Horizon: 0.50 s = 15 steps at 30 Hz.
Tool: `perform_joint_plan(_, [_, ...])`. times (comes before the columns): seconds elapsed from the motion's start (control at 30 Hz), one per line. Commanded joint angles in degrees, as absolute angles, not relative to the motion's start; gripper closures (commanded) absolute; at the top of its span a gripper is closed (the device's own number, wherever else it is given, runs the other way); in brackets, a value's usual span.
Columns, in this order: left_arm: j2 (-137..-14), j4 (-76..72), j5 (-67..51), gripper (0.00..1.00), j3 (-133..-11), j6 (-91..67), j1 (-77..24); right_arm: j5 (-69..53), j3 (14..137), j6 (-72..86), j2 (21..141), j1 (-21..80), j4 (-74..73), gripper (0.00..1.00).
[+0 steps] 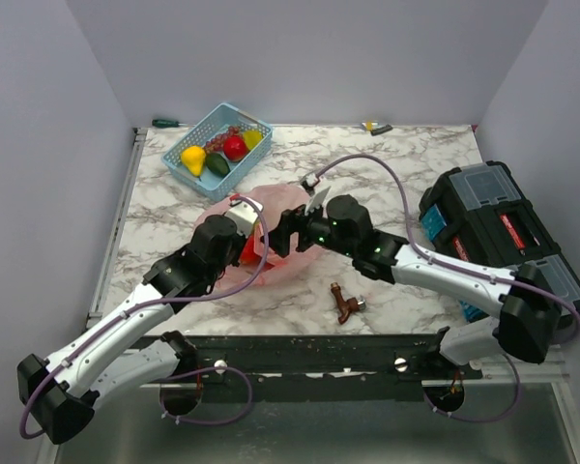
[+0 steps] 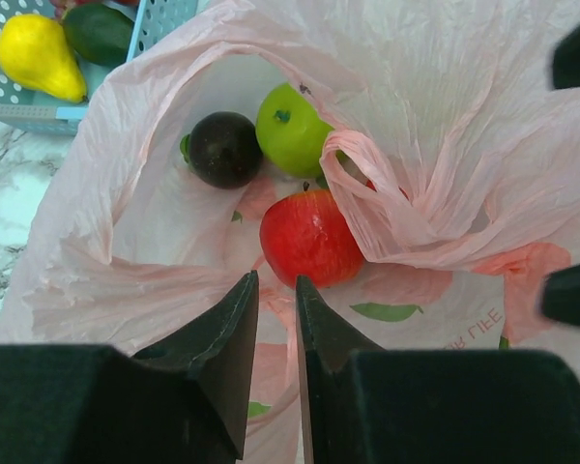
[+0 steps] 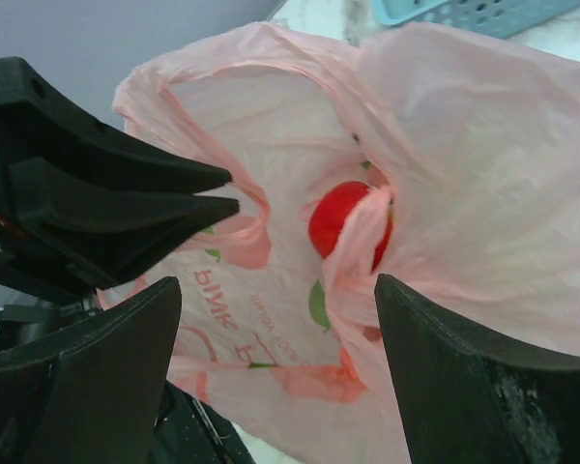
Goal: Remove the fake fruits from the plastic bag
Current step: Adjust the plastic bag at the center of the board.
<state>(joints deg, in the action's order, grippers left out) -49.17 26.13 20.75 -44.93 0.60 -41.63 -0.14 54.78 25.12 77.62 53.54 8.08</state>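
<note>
The left gripper point(image 2: 275, 282) hangs over the near rim of the thin, crinkly translucent pink plastic bag point(image 2: 445, 126). Its two black fingers are drawn almost together, with only a slit between them. Pink film shows in that slit, but I cannot tell whether it is pinched. Just beyond the tips, inside the bag's mouth, lies a glossy red toy apple point(image 2: 309, 237). Farther in are a green toy apple point(image 2: 290, 130) and a dark purple round toy fruit point(image 2: 222, 148), which touch each other.

The right gripper point(image 3: 277, 280) faces the left one across the bag with its fingers spread wide and nothing between them. The red toy apple point(image 3: 338, 217) sits just ahead of it, half covered by a twisted loop handle point(image 3: 362, 242).

Only the left wrist view shows the green and purple fruits. The right wrist view shows just the red one. From above the arms hide all but part of the red one.

Beyond both grippers, next to the bag's far side, stands a light blue lattice basket point(image 1: 205, 126). A black plastic toolbox point(image 1: 493, 227) lies well to the right of the right gripper. A small brown metal piece point(image 1: 346, 304) lies on the marble tabletop point(image 1: 406, 164) on the near side.
</note>
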Motion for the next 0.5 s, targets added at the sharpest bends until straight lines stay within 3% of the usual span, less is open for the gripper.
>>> perform_joint_plan(0.0, [-51.0,26.1,18.7,0.80,-44.3,0.9,-41.7,-7.9,58.0,22.8,84.3,54.0,11.7,0.16])
perform_joint_plan(0.3, [-52.8,27.0,19.7,0.82,-45.1,0.6,-41.8,-2.2,61.6,21.5,94.4,55.0,9.8,0.20])
perform_joint_plan(0.47, [-53.3,27.3,20.0,0.82,-45.3,0.3,-41.8,9.8,61.2,22.9,97.8,56.3,12.1,0.34])
